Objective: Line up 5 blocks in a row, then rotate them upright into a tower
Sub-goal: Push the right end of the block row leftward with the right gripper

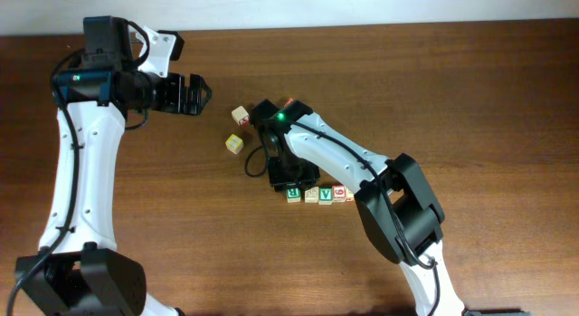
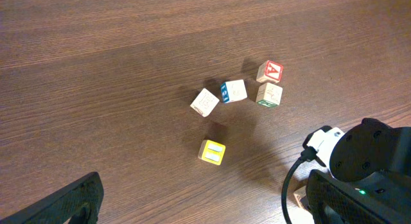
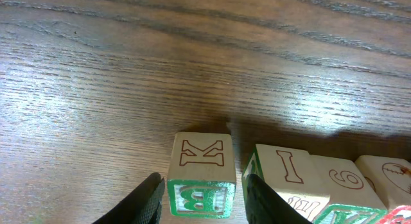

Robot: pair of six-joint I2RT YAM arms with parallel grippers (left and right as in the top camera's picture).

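So, I counted five blocks (image 1: pixel 318 195) lined up in a row on the table (image 1: pixel 507 99), all but the green B block touching side by side, with the last one half tucked under the right arm. Five more loose cubes sat off at about 10 o'clock from the row: a yellow cube (image 2: pixel 212 151), a pale cube (image 2: pixel 205 102), a blue-sided cube (image 2: pixel 234 91), a red-and-white cube (image 2: pixel 270 71) and a green-edged cube (image 2: pixel 269 94). Two arms, two grippers.

The right gripper (image 3: pixel 204 192) was down at the 9 o'clock end of the row, one finger on each side of the green B block (image 3: pixel 199 163), which showed a K on its side. Its jaws were parted with a sliver of gap on one side, so it wasn't squeezing the block as far as I could see. The left gripper (image 1: pixel 201 94) hung spread wide, well apart at 10 o'clock from the row, holding nothing.
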